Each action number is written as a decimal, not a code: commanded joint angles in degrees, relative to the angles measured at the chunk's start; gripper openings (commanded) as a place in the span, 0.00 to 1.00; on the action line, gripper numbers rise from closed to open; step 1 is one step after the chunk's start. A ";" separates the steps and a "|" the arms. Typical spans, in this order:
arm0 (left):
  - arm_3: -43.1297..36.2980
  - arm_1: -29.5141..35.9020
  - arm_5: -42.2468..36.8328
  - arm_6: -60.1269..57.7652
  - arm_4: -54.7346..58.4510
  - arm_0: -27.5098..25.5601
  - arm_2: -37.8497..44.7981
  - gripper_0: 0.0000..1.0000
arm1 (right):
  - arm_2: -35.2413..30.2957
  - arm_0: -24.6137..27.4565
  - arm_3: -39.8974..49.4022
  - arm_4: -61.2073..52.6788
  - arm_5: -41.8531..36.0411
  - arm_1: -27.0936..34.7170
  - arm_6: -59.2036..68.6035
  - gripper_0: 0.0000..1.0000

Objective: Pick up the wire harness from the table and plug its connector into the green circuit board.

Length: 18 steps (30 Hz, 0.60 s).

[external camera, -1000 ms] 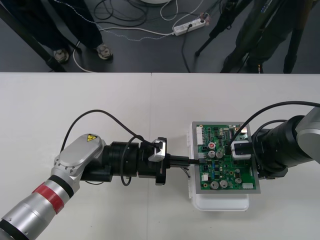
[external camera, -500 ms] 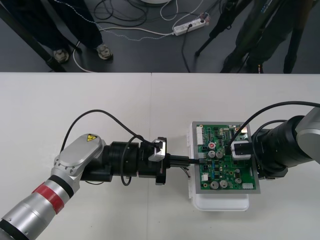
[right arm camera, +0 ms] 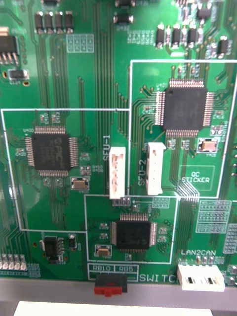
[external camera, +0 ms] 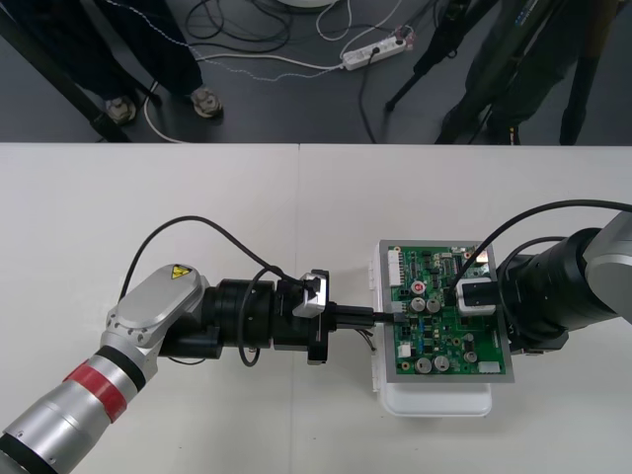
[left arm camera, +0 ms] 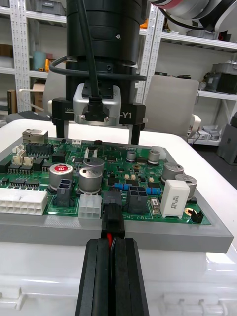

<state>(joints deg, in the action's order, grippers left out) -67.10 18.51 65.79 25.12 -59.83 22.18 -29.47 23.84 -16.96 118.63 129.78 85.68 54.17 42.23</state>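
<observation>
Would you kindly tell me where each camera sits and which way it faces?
Front: overhead, looking steeply down at the table; both arms reach the circuit board.
Left wrist: on the left arm, level across the board; left gripper shut on the plug, right gripper beyond.
Right wrist: on the right arm, straight down at the board.
Shared: the board.

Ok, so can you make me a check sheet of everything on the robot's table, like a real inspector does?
Surface: plain light table.
Job's things: green circuit board on its white base; wire harness with its black plug at a socket on the board's left edge; whether it is fully in, cannot tell.
Clutter: nothing seen.
Grippers: left gripper shut on the wire harness at the board's left edge; right gripper open over the board's right side.
Cables: black arm cables, one looping by each arm.
Surroundings: dark floor with loose cables and a power strip.
</observation>
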 commanded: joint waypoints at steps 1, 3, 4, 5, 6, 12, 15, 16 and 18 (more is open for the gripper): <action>-2.07 -2.08 -1.54 -3.59 1.12 1.29 -1.29 0.00 | 0.68 -2.02 0.64 -0.67 0.19 -0.64 1.71 1.00; -2.07 -2.08 -1.63 -3.50 1.12 1.20 -1.29 0.00 | 0.77 -2.02 0.64 -0.67 0.19 -0.82 1.71 1.00; -2.07 -2.08 -1.63 -3.41 1.12 1.29 -1.29 0.00 | 0.77 -2.02 0.64 -0.58 0.19 -0.82 1.80 1.00; -2.07 -2.08 -1.54 -3.32 1.12 1.20 -1.29 0.00 | 0.68 -2.02 0.64 -0.58 0.19 -0.91 1.89 1.00; -2.07 -2.08 -1.54 -3.24 1.12 1.29 -1.29 0.00 | 0.77 -2.02 0.64 -0.58 0.19 -0.91 1.89 1.00; -2.24 -2.69 -1.63 -2.62 1.12 1.29 -1.29 0.00 | 0.77 -2.02 0.64 -0.06 0.28 -1.43 1.71 1.00; -2.24 -2.87 -1.54 -2.62 0.94 1.29 -1.29 0.00 | 0.77 -2.02 0.64 0.03 0.28 -1.52 1.71 1.00; -2.24 -2.96 -1.54 -2.53 0.68 1.29 -1.29 0.00 | 0.68 -1.93 0.64 -0.06 0.28 -1.52 1.71 1.00; -2.24 -3.31 -1.63 -2.62 0.24 1.20 -1.29 0.00 | 0.77 -2.02 0.64 -0.06 0.28 -1.52 1.63 1.00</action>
<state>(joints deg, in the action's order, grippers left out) -67.10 18.03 65.46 25.12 -59.82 22.18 -29.48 23.85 -17.00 118.62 129.82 85.74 54.10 42.23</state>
